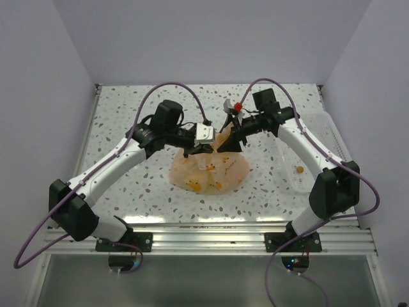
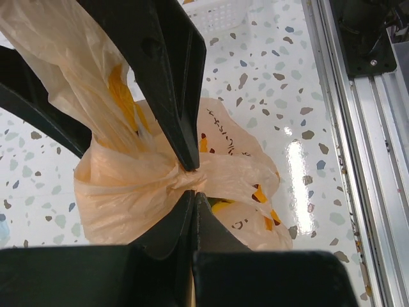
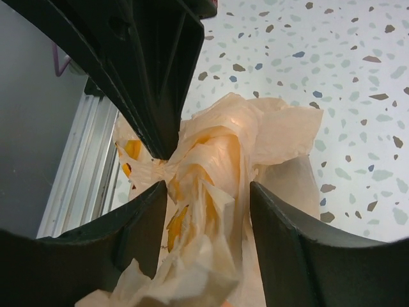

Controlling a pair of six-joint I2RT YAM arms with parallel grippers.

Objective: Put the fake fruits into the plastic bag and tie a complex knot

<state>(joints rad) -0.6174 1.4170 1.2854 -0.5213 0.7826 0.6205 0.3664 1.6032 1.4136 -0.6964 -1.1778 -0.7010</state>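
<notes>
Thin crinkly translucent plastic bag [image 2: 128, 185], glossy smooth speckled table [image 2: 268, 83], matt black plastic left fingers [image 2: 172, 77], brushed bare-metal rail [image 2: 364, 166] with dull sheen.

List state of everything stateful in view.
plastic bag, neck gathered and twisted, lying on table.
fake fruits, inside bag, showing through.
left end effector, shut on bag's twisted neck.
right end effector, open, jaws astride loose bag plastic.
white tray, upright, right of bag.
</notes>
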